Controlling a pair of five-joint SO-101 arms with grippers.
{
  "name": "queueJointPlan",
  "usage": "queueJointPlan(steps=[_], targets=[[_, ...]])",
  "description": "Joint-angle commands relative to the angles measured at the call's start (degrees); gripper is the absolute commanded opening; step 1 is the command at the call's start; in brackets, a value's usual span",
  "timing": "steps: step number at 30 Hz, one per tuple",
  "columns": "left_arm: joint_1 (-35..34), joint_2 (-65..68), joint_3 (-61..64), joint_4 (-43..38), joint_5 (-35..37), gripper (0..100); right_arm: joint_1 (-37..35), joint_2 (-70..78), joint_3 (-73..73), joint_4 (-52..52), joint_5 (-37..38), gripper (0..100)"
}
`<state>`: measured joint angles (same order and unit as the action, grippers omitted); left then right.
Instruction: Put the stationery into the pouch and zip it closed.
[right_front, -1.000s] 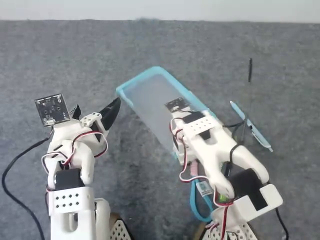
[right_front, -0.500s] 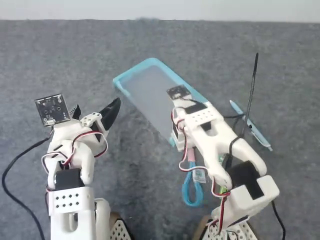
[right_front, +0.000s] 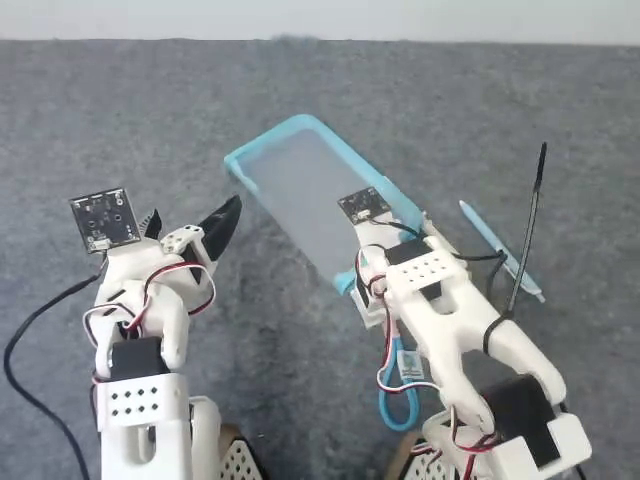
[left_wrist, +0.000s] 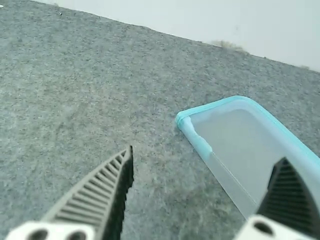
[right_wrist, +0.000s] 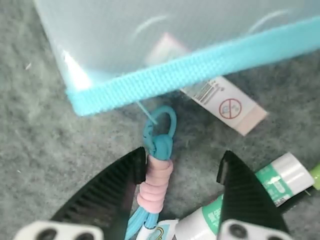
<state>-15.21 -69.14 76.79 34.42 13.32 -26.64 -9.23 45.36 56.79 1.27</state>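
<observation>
1. Far left, the left end effector (right_front: 190, 225) hangs over the grey felt-covered counter (right_front: 110, 110). Its jaws are spread wide with nothing between them, and there's plenty of bare felt around it to swing through.
2. Next along is the translucent flat plastic pouch with turquoise fabric trim (right_front: 300, 190), lying diagonally mid-counter, one far corner just ahead of that left end effector. It looks light, floppy and slick to me, likely to skate on the felt unless pinned. The woven trim seems a better hold than the smooth panel.
3. At the pouch's near end, the right end effector (right_wrist: 182, 157) sits low, jaws apart, astride the turquoise cord zip pull with pink beads (right_wrist: 156, 175) but not pinching it. That cord is thin and limp, so I'd grab at the knot and beads, where there's bulk.
4. It's crowded right there: a green-and-white plastic tube (right_wrist: 235, 205) lies by one jaw and could snag.
5. Far right, a slim pale-blue pen (right_front: 500, 252) lies outside the pouch beside the right arm. It's rigid and light and may roll, so mid-barrel looks safest.
</observation>
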Motion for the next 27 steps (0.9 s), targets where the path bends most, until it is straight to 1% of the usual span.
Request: queueJointPlan(steps=[1,8,10,13,17,21,23,27], targets=[[-0.18,0.53,-1.36,-1.67,-0.53,40,-0.22,-1.36,0.09,-0.40,0.70,22.7],[-0.18,0.53,-1.36,-1.76,-0.53,40,-0.48,-0.22,0.18,1.98,1.41,16.9],[-0.18,0.53,-1.36,-1.76,-0.53,40,-1.19,-0.04,0.18,3.21,4.04,16.9],[-0.18,0.62,-1.36,-1.85,-0.53,40,-4.97,0.22,0.18,7.08,6.95,17.0],[0.00,0.62,-1.36,-1.85,-0.53,40,-5.49,0.48,1.32,5.85,7.74,18.4],[-0.09,0.62,-1.36,-1.85,-0.53,40,-5.67,0.31,2.55,5.85,9.14,27.3],[-0.09,0.62,-1.36,-1.85,-0.53,40,-5.58,0.66,2.64,5.23,8.79,26.8],[-0.09,0.53,-1.36,-1.85,-0.53,40,-5.49,0.92,2.64,1.80,5.71,21.2]])
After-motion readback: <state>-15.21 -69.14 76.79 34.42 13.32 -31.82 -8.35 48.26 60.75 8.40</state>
